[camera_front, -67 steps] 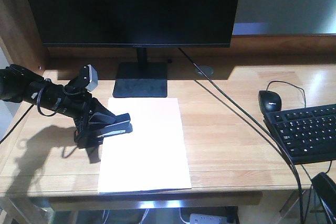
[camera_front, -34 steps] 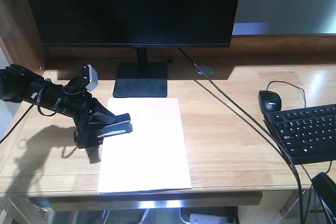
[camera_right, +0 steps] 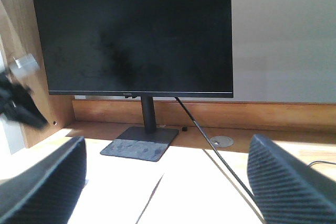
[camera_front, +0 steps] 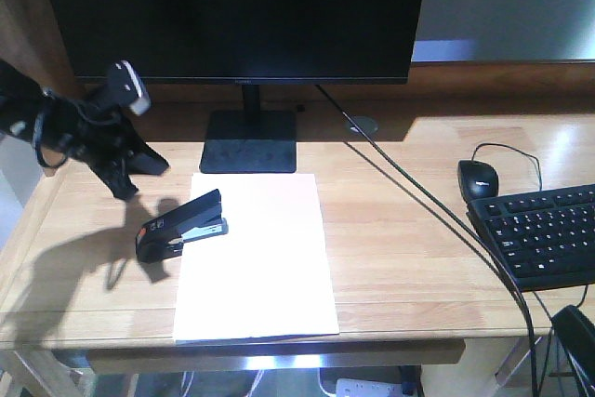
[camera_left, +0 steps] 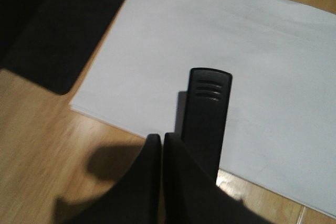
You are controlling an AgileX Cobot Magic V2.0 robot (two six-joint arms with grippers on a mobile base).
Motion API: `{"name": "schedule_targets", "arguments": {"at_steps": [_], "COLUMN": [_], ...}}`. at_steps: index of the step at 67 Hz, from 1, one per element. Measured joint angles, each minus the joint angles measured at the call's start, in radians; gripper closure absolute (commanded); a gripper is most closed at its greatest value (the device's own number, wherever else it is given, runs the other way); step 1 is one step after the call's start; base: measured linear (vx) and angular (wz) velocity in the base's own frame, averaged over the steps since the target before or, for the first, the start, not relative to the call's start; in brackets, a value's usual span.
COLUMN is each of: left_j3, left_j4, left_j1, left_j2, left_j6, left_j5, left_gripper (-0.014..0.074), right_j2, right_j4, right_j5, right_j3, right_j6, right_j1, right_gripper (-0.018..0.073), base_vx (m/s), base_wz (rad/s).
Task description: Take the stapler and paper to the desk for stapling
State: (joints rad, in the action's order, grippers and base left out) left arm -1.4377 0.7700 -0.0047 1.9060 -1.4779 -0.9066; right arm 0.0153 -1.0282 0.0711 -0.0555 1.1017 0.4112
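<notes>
The black stapler (camera_front: 181, 227) with its orange-red patch lies on the desk (camera_front: 400, 230), its front end over the left edge of the white paper (camera_front: 256, 258). My left gripper (camera_front: 139, 174) hangs in the air above and to the left of it, apart from it. In the left wrist view the stapler (camera_left: 209, 119) rests on the paper (camera_left: 220, 45) just right of my left gripper (camera_left: 160, 139), whose jaws are shut on nothing. My right gripper (camera_right: 165, 182) stands wide open low over the desk, with nothing between its fingers (camera_right: 42, 182).
A large black monitor (camera_front: 237, 16) on a flat base (camera_front: 249, 141) stands behind the paper. A cable (camera_front: 418, 192) runs across the desk to the front right. A black mouse (camera_front: 480, 177) and keyboard (camera_front: 544, 230) lie at the right.
My left gripper stopped pressing on the stapler and rose up and to the left. The stapler now lies free at the paper's left edge. The paper has not moved.
</notes>
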Motion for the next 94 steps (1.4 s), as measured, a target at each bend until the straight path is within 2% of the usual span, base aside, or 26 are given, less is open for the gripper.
{"name": "schedule_targets", "arguments": {"at_steps": [6, 12, 22, 24, 30, 38, 46, 54, 61, 70, 94], "left_j3": [0.000, 0.000, 0.000, 0.000, 0.000, 0.000, 0.005, 0.078, 0.205, 0.385, 0.880], "left_j4": [-0.126, -0.257, -0.482, -0.511, -0.583, -0.616, -0.623, -0.623, -0.623, -0.623, -0.623], "left_j1": [0.000, 0.000, 0.000, 0.000, 0.000, 0.000, 0.000, 0.000, 0.000, 0.000, 0.000], "left_j2": [-0.086, -0.160, -0.278, -0.296, -0.351, -0.414, -0.463, -0.560, -0.697, -0.884, -1.396], "left_j6": [0.159, 0.359, 0.769, 0.856, 1.040, 1.181, 1.231, 1.283, 1.301, 1.308, 1.280], "left_j5": [0.036, 0.065, 0.095, 0.095, 0.092, 0.077, 0.057, 0.133, 0.268, 0.381, 0.454], "left_gripper": [0.0603, 0.0603, 0.0603, 0.0603, 0.0603, 0.0603, 0.0603, 0.0603, 0.0603, 0.0603, 0.0603], "right_j2": [0.000, 0.000, 0.000, 0.000, 0.000, 0.000, 0.000, 0.000, 0.000, 0.000, 0.000], "right_j4": [0.000, 0.000, 0.000, 0.000, 0.000, 0.000, 0.000, 0.000, 0.000, 0.000, 0.000], "right_j5": [0.000, 0.000, 0.000, 0.000, 0.000, 0.000, 0.000, 0.000, 0.000, 0.000, 0.000], "right_j3": [0.000, 0.000, 0.000, 0.000, 0.000, 0.000, 0.000, 0.000, 0.000, 0.000, 0.000], "right_j6": [0.000, 0.000, 0.000, 0.000, 0.000, 0.000, 0.000, 0.000, 0.000, 0.000, 0.000], "right_j1": [0.000, 0.000, 0.000, 0.000, 0.000, 0.000, 0.000, 0.000, 0.000, 0.000, 0.000], "right_gripper": [-0.0021, -0.0021, -0.0021, -0.0021, -0.0021, -0.0021, -0.0021, -0.0021, -0.0021, -0.0021, -0.0021], "base_vx": [0.00, 0.00, 0.00, 0.00, 0.00, 0.00, 0.00, 0.00, 0.00, 0.00, 0.00], "base_wz": [0.00, 0.00, 0.00, 0.00, 0.00, 0.00, 0.00, 0.00, 0.00, 0.00, 0.00]}}
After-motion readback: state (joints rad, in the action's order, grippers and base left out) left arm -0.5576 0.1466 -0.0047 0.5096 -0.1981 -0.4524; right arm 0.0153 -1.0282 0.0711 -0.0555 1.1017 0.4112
